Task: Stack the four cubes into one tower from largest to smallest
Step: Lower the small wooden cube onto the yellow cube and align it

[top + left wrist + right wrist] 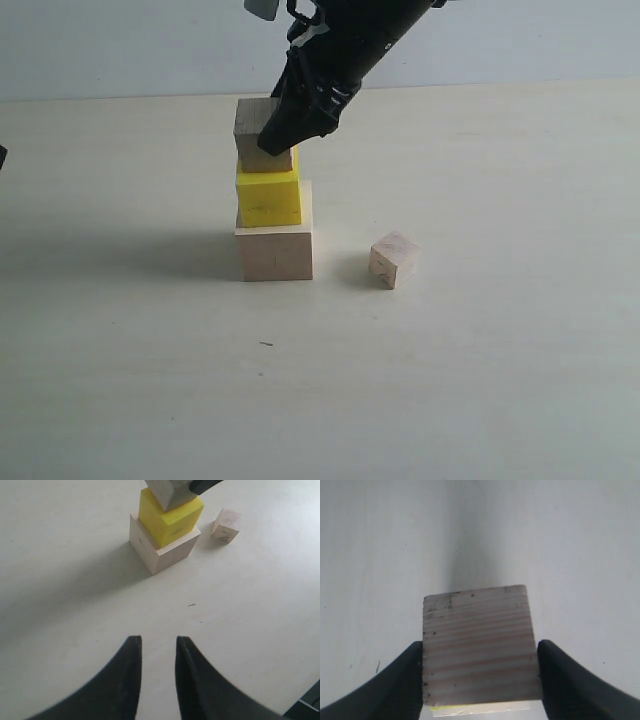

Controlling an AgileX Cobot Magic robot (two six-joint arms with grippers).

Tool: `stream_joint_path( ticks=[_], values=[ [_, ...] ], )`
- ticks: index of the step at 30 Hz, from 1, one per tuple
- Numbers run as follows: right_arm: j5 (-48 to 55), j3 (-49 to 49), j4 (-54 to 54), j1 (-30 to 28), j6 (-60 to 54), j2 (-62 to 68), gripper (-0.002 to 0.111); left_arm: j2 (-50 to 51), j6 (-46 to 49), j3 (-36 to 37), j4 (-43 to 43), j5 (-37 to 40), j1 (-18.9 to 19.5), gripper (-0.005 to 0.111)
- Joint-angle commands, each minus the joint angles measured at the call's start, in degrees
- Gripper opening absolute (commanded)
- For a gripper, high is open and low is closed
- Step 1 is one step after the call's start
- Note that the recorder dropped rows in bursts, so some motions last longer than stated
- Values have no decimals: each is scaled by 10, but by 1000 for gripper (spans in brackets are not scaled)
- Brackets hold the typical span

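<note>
In the exterior view, a tower (270,195) stands a little left of the middle of the table (480,380). The big wood cube (274,252) is at the bottom. The yellow cube (269,198) sits on it. A small wood cube (252,125) sits on the yellow one. The black right gripper (278,135) comes down from the top of the frame and is closed on this small wood cube. Another little cube (393,259) lies alone on the table, right of the tower and apart from it.

In the left wrist view, the left gripper (157,652) is at the bottom of the frame. Its two jaws are a little bit apart, and nothing is between them. The tower is at the top middle, and the little cube (226,525) is to its right.

In the right wrist view, the small wood cube (480,647) fills the lower middle. The right gripper's fingers (400,685) press on its two sides. A thin strip of the yellow cube (470,709) shows just under it.
</note>
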Motion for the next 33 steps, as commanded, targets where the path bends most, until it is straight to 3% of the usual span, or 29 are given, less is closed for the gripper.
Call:
stream_joint_path(
  ticks=[1,15,17,22,33],
  values=[
    [4,-4,7,-2,-3,-1,46,-2,3,1,-5,-7,2,26],
    [22,-4,8,-2,-3,-1,46,-2,3,1,-5,-7,2,26],
    [17,-4,8,-2,-3,-1,49,-2,3,1,-5,-7,2,26],
    [3,-4,8,-2,-3,-1,68,-2,3,1,-5,-7,2,26],
    [-2,-4,8,-2,-3,-1,70,-2,4,1,-5,-7,2,26]
  ],
)
